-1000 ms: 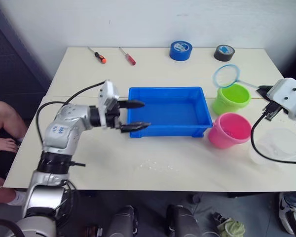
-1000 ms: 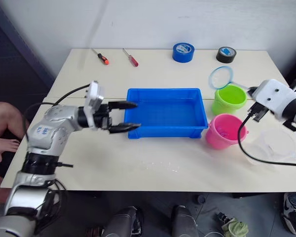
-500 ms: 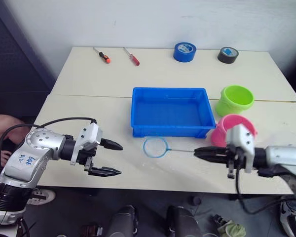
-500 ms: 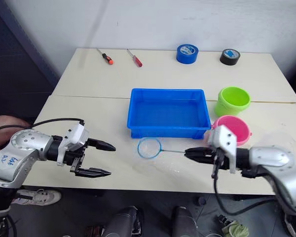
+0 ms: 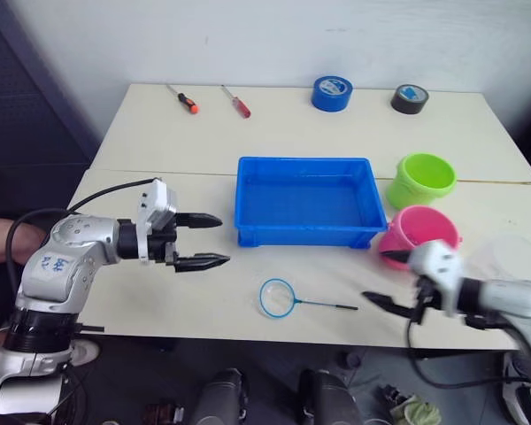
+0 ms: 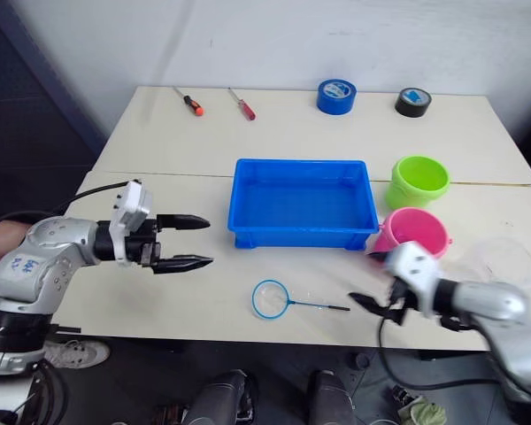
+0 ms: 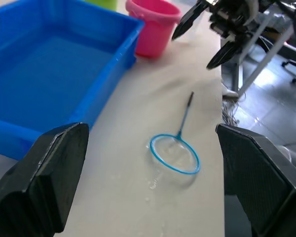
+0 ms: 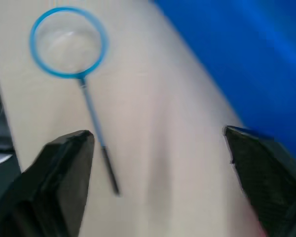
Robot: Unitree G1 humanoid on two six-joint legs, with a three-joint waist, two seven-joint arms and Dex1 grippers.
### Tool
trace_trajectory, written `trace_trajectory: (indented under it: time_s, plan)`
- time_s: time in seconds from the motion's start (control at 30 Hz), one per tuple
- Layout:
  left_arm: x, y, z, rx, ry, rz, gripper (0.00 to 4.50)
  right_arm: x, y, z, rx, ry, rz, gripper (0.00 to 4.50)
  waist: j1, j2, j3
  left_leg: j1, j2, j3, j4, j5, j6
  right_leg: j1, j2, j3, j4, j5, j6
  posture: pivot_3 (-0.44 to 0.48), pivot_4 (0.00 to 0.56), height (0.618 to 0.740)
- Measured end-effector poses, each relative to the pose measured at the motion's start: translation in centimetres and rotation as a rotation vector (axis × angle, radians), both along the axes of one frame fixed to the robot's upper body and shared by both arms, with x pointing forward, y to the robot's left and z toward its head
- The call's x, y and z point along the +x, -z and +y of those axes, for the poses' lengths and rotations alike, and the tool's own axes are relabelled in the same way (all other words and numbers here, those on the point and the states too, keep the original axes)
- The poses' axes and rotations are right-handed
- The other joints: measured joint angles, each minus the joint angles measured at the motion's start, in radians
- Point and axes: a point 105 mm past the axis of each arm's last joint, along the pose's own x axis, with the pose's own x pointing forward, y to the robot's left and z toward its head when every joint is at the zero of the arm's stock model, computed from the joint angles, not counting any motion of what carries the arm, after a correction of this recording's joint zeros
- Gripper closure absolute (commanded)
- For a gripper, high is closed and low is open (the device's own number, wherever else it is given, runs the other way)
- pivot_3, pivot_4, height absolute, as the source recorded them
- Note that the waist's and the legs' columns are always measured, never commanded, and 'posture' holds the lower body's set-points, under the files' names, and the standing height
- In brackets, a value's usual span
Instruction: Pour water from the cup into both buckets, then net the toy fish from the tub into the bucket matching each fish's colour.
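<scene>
Left eye view: net (image 5: 278, 297) lies flat on the counter (image 5: 212, 292) just in front of the tub (image 5: 305, 201). Both pincers are spread wide and empty, left pincer (image 5: 211, 240) beside the tub, right pincer (image 5: 382, 278) past the net's handle tip.

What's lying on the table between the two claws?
The little blue net lies flat on the table between the left claw and the right claw, both open, its handle pointing toward the right one. The head views show this.

The net (image 5: 278, 298) is lying on the bench (image 5: 248, 124) before the tub (image 5: 307, 201); the left gripper (image 5: 212, 241) and right gripper (image 5: 380, 279) are hovering open-fingered on either side.
</scene>
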Motion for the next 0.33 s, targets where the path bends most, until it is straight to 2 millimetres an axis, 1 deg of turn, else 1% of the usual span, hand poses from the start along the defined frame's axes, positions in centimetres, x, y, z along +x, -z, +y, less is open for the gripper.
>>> trace_trajectory:
  time_s: [0.03, 0.1, 0.17, 0.2, 0.23, 0.3, 0.33]
  plan:
    - [0.3, -0.1, 0.1, -0.013, -0.013, -0.001, 0.0, -0.3, -0.4, -0.8, 0.01, 0.037, -0.006, 0.06, 0.003, 0.0, 0.0, 0.0, 0.0, 0.0, 0.0, 0.0, 0.0, 0.0, 0.0, 0.0, 0.0, 0.0, 0.0, 0.0, 0.15, 0.74]
    - [2.0, -0.3, 0.6, -0.042, -0.086, -0.016, 0.0, -2.2, -1.8, -5.1, 0.077, 0.247, -0.026, 0.06, 0.015, -0.001, 0.0, 0.0, 0.0, 0.0, 0.0, 0.0, 0.0, 0.0, 0.0, 0.0, -0.001, 0.0, 0.0, 0.0, 0.15, 0.74]
    - [2.7, -0.2, 1.3, -0.043, -0.128, -0.019, 0.0, -3.7, -2.7, -7.7, 0.099, 0.374, -0.044, 0.06, 0.016, -0.001, 0.0, 0.0, 0.0, 0.002, -0.001, 0.0, 0.0, 0.0, 0.0, 0.001, -0.001, 0.0, 0.0, 0.0, 0.15, 0.74]
    - [2.8, -0.2, 1.4, -0.041, -0.131, -0.018, 0.0, -4.3, -2.8, -8.4, 0.104, 0.411, -0.044, 0.06, 0.016, -0.001, 0.0, 0.001, 0.0, 0.002, -0.001, 0.0, 0.0, 0.0, 0.0, 0.002, -0.001, 0.0, 0.0, 0.0, 0.15, 0.74]
    - [3.0, -0.2, 1.6, -0.038, -0.127, -0.018, 0.0, -5.5, -2.7, -9.6, 0.113, 0.475, -0.033, 0.06, 0.015, -0.001, 0.0, 0.001, 0.0, 0.003, -0.001, 0.0, 0.0, 0.0, 0.001, 0.002, -0.002, 0.0, 0.0, 0.0, 0.15, 0.74]
    - [3.1, -0.2, 1.6, -0.031, -0.112, -0.024, 0.0, -7.1, -2.2, -10.7, 0.119, 0.544, -0.011, 0.06, 0.013, -0.001, -0.001, 0.002, 0.0, 0.004, -0.002, 0.0, 0.0, 0.0, 0.001, 0.003, -0.001, 0.0, 0.0, 0.0, 0.15, 0.74]
    - [3.2, -0.2, 1.7, -0.03, -0.11, -0.023, 0.0, -7.5, -2.1, -10.9, 0.119, 0.56, -0.007, 0.06, 0.011, -0.001, -0.001, 0.002, 0.0, 0.004, -0.002, 0.0, 0.0, 0.0, 0.001, 0.003, -0.001, 0.0, 0.0, 0.0, 0.15, 0.74]
